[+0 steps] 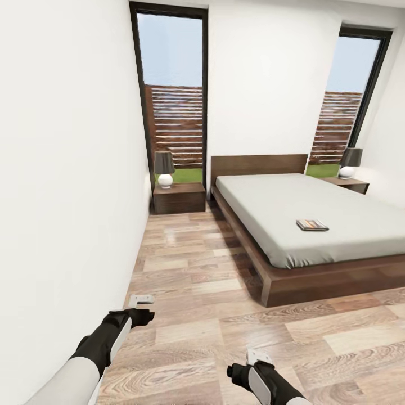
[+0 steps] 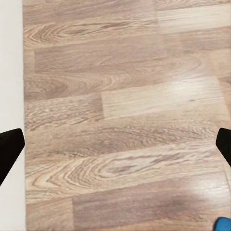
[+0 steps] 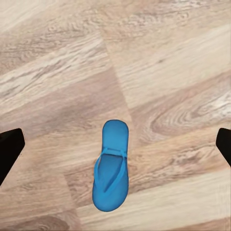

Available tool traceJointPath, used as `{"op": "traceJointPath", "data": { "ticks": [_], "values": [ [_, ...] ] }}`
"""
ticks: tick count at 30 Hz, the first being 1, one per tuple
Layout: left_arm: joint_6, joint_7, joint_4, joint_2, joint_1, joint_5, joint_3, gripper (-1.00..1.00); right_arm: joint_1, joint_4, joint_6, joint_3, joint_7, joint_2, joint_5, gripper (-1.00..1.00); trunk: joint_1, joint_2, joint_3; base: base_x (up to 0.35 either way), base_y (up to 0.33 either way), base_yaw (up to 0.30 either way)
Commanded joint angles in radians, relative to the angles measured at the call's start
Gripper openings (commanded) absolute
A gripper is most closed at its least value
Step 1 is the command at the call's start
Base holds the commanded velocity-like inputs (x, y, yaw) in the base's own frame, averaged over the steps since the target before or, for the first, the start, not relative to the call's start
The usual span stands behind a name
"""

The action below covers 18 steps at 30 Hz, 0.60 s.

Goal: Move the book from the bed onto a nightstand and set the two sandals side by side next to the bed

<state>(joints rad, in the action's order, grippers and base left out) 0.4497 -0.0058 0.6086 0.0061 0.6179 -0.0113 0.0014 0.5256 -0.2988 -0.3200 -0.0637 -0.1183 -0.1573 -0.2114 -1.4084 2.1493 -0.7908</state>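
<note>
Both grippers are low in the head view: the left gripper (image 1: 142, 300) hangs near the white wall (image 1: 62, 169), and the right gripper (image 1: 257, 358) hangs over the wood-plank floor (image 1: 191, 281). From this view I cannot tell how wide their jaws stand. Further in the room stands the bed (image 1: 298, 225), with its headboard against the far wall between two tall windows. The book (image 1: 312, 225) lies flat on the white mattress, on the half nearer to the foot, and its long axis runs across the bed. A nightstand (image 1: 179, 198) with a lamp (image 1: 165, 169) stands beside the bed on the left, and a second nightstand (image 1: 346, 184) with a second lamp (image 1: 350, 163) stands on the far side.

In the left wrist view, the two dark fingertips (image 2: 9, 149) are at opposite edges of the picture, so the jaws are spread wide and hold nothing. Between them is only floor, and a small blue thing (image 2: 223, 225) shows at one corner.

In the right wrist view, the fingertips (image 3: 9, 151) are also far apart and touch nothing. A blue sandal (image 3: 112, 166) lies flat on the floor between them, sole down. Its long axis runs along the picture's height, crosswise to the line between the two fingertips, and its strap end lies nearer to the camera.
</note>
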Motion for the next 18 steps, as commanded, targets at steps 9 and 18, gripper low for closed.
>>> {"op": "traceJointPath", "data": {
  "ticks": [9,18],
  "values": [
    [0.006,0.0,0.002,0.0,0.0,-0.001,0.0,1.0,0.0,0.008,0.026,-0.006,-0.008,-0.003,-0.051,1.0,-0.034,0.064,-0.029,0.0,0.0,0.0],
    [0.006,0.0,0.002,0.0,0.0,-0.001,0.0,1.0,0.0,0.033,0.077,-0.006,-0.009,-0.002,-0.061,1.0,-0.069,0.127,-0.058,0.0,0.0,0.0]
  ]
}}
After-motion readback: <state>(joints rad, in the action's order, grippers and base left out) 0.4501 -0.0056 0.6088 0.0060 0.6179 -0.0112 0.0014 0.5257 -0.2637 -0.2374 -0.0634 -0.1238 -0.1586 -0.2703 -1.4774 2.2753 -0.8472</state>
